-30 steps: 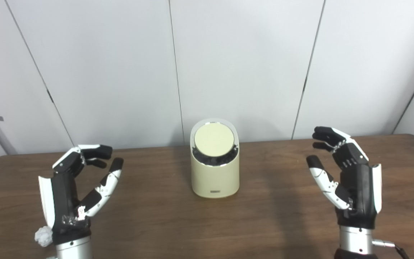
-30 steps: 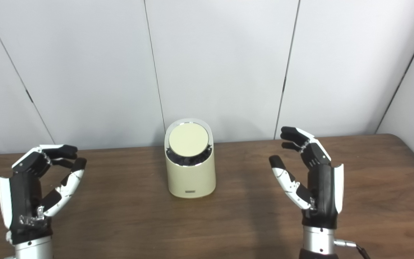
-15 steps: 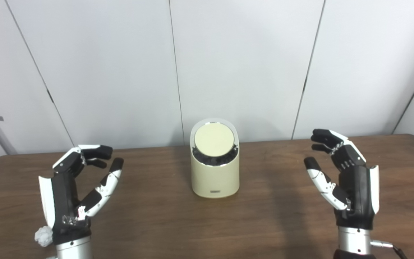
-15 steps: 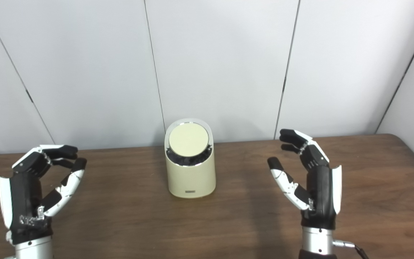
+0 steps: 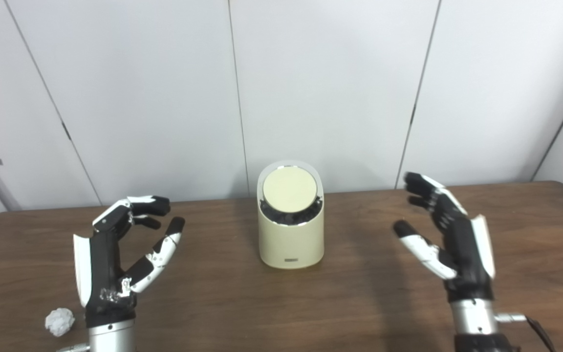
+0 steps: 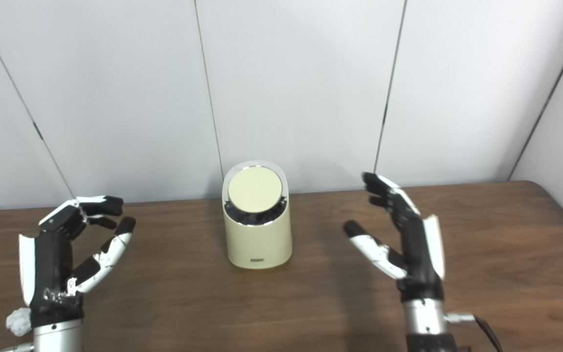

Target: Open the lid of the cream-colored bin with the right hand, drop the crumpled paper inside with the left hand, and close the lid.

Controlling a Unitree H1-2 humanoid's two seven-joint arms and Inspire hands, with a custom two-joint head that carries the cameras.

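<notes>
A small cream-coloured cylindrical bin [image 5: 291, 230] with a slanted round lid [image 5: 290, 191] ringed in chrome stands mid-way across the brown wood-grain counter [image 5: 369, 298], close to the white panelled wall [image 5: 330, 88]. The lid is shut. The right robot hand [image 5: 450, 242] hovers to the bin's right, fingers spread and holding nothing, apart from the bin. The left robot hand [image 5: 115, 259] is raised on the other side, curled and empty. A small crumpled ball of white paper [image 5: 59, 321] lies on the counter just beside the left wrist, near the front edge.

The bin looks like light, rigid plastic that could slide or tip if pushed hard; the lid probably wants a gentle touch on its disc or rim. The paper ball should be feather-light, soft and easily squashed, best taken in a loose pinch across its middle.

How the lid opens cannot be made out, nor can the bin's interior. In the right eye view the left wrist partly hides the paper.
</notes>
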